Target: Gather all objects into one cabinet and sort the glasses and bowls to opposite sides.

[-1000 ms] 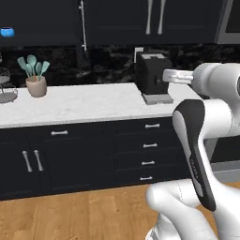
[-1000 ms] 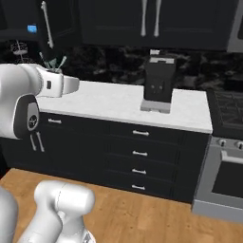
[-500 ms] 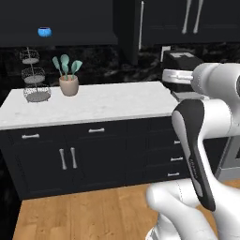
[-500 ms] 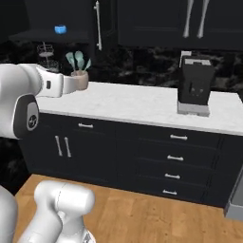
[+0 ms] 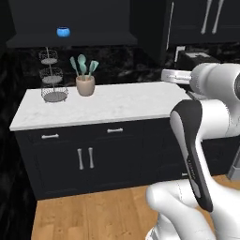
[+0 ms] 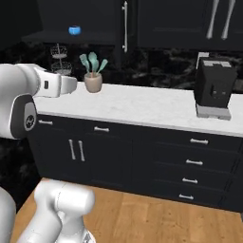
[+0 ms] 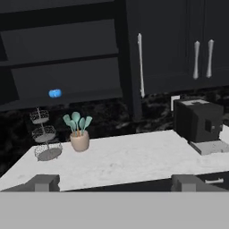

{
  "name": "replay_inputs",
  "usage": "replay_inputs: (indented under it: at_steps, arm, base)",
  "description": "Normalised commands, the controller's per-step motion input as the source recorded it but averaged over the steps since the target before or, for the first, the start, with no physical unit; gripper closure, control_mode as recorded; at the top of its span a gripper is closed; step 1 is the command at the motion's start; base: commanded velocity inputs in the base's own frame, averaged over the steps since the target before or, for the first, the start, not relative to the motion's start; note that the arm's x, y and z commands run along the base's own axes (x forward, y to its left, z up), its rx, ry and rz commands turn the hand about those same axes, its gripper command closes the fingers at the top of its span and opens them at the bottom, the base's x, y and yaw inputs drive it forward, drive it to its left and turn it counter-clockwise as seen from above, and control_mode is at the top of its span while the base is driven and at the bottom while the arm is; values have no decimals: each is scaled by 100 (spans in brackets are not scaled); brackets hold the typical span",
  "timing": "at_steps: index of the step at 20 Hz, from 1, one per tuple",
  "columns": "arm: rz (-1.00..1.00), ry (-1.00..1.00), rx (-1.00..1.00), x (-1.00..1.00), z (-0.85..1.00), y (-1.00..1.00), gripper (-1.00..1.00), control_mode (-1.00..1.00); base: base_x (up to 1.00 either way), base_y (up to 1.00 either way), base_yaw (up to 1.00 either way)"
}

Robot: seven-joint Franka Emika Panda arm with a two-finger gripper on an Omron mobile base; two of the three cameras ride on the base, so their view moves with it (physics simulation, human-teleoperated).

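Observation:
One small bright blue bowl stands on the dark shelf of the black wall cabinet, above the counter's left end. The cabinet's tall door stands open edge-on, its long silver bar handle facing me. My gripper is held level in front of the counter, far short of the shelf, open with nothing between its fingertips. The mug, the other blue bowl and the reddish-brown bowl are out of view.
On the white marble counter stand a beige pot of teal utensils, a three-tier wire stand and a black coffee machine. Black base cabinets and drawers sit below.
The whole picture has slid right, so the base has driven left along the counter. The open cabinet with the blue bowl now sits nearer the middle. My arm's pose is unchanged.

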Motion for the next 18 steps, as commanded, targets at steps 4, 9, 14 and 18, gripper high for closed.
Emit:
replay_inputs:
  at_steps: [4,9,14,18]
  arm:
    - [0,0,0,0,0,0,-100,100]
    - [0,0,0,0,0,0,-100,100]
    - [0,0,0,0,0,0,-100,100]
    - [0,0,0,0,0,0,-100,100]
  base:
    - [46,39,1]
    - [9,61,2]
    - [16,48,1]
    - [28,26,0]
